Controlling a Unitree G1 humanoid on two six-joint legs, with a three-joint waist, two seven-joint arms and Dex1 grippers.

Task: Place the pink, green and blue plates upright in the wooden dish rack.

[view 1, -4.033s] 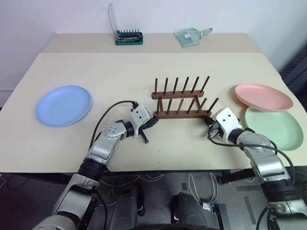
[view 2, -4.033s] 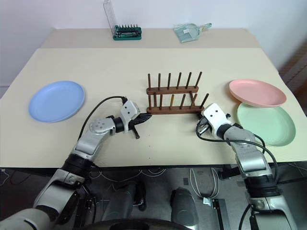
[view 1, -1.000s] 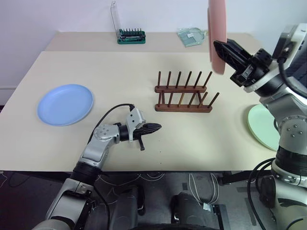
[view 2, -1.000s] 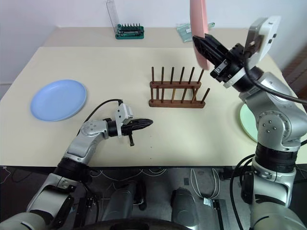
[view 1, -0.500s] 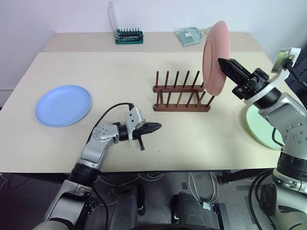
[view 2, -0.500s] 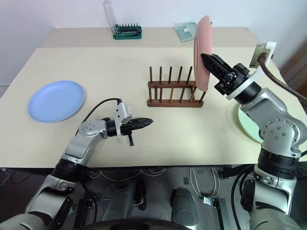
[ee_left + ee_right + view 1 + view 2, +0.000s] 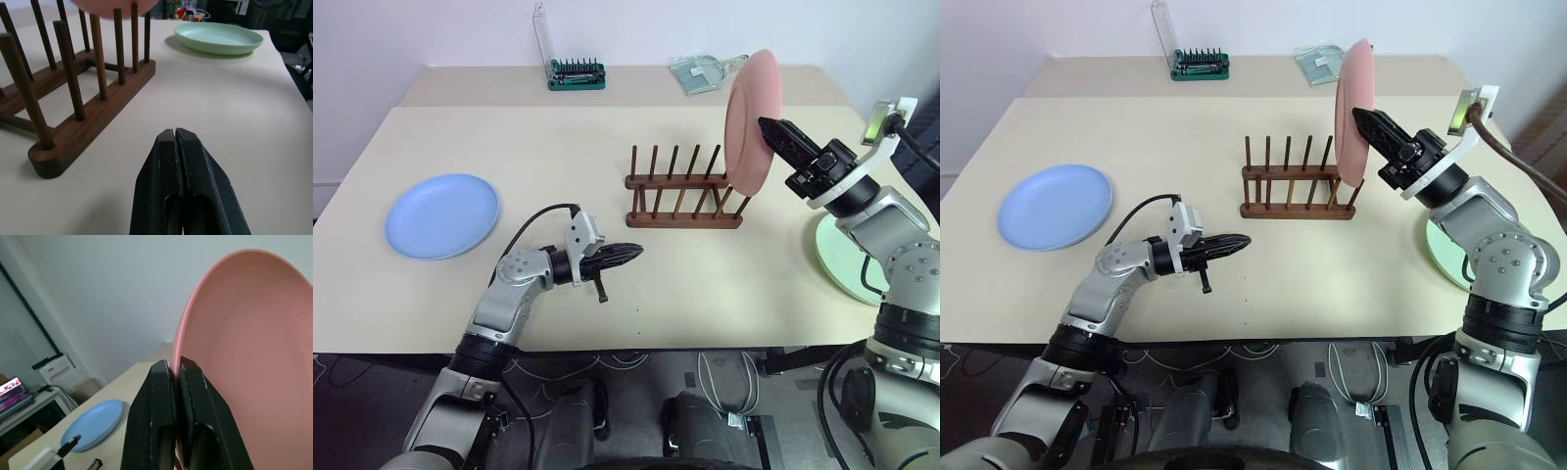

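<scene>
The pink plate [image 7: 751,117] stands on edge in the air, my right gripper [image 7: 766,125] shut on its rim. Its lower rim hangs by the rightmost pegs of the wooden dish rack [image 7: 685,192]; I cannot tell whether it touches them. The right wrist view shows the black fingers [image 7: 159,396] pinching the pink rim. The green plate [image 7: 843,260] lies flat at the right table edge, partly behind my right arm. At the left lies the blue plate [image 7: 442,215]. My left gripper [image 7: 632,255] is shut and empty, pointing level to the right along the rack's front.
A green screwdriver bit holder [image 7: 576,75] with a raised clear lid stands at the back of the table. A clear plastic item [image 7: 705,73] lies to its right. A cable loops over my left forearm. Bare tabletop lies between the blue plate and the rack.
My right gripper has brought the pink plate down from high above the table to the rack's right end and rolled it. The left gripper has moved only a little.
</scene>
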